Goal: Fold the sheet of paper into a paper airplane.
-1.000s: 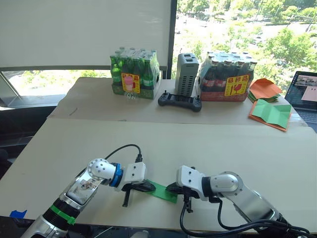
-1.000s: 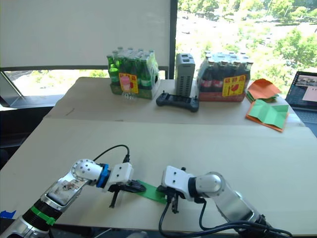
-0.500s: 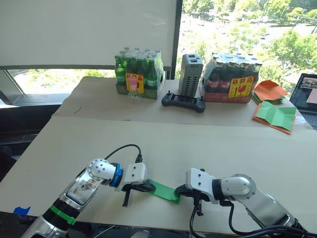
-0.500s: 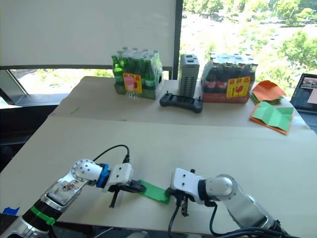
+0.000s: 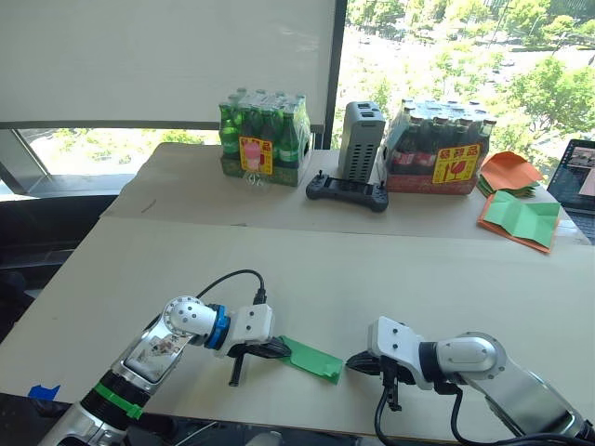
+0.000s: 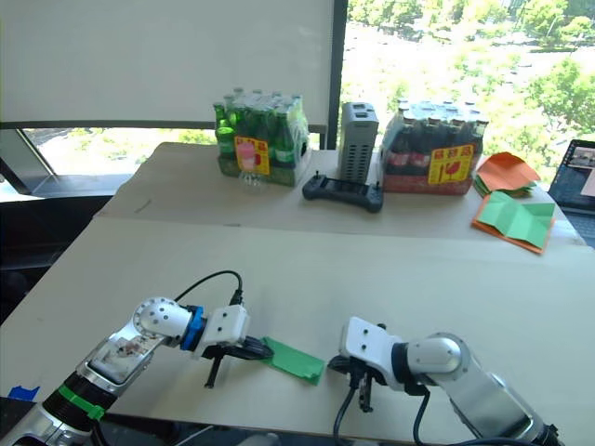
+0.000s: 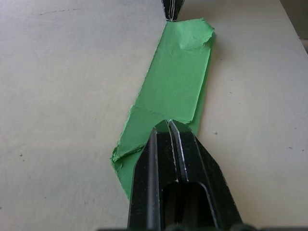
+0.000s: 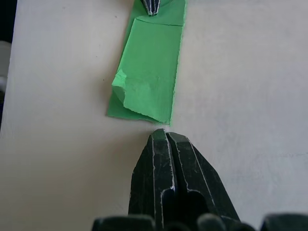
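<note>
Paper (image 5: 312, 359), folded into a narrow green strip, lies near the tan surface's (image 5: 372, 269) front edge; the left gripper's (image 7: 168, 126) closed fingers press one end, the right gripper's (image 8: 162, 134) closed fingers sit empty just beyond the other end. Bottle packs (image 5: 261, 137) line the window.

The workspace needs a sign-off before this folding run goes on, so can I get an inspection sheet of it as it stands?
Surface: tan table, a second table behind it by the window.
Job's things: sheet of paper, folded into a narrow green strip, flat near the front edge.
Clutter: green bottle pack, dark bottle pack, grey box, black controller, orange and green papers, laptop, all at the back.
Grippers: left gripper shut, tips resting on the strip's end; right gripper shut, just off the other end, not touching.
Cables: black cable looping over the left wrist; another under the right wrist.
Surroundings: window, blind, trees outside.
</note>
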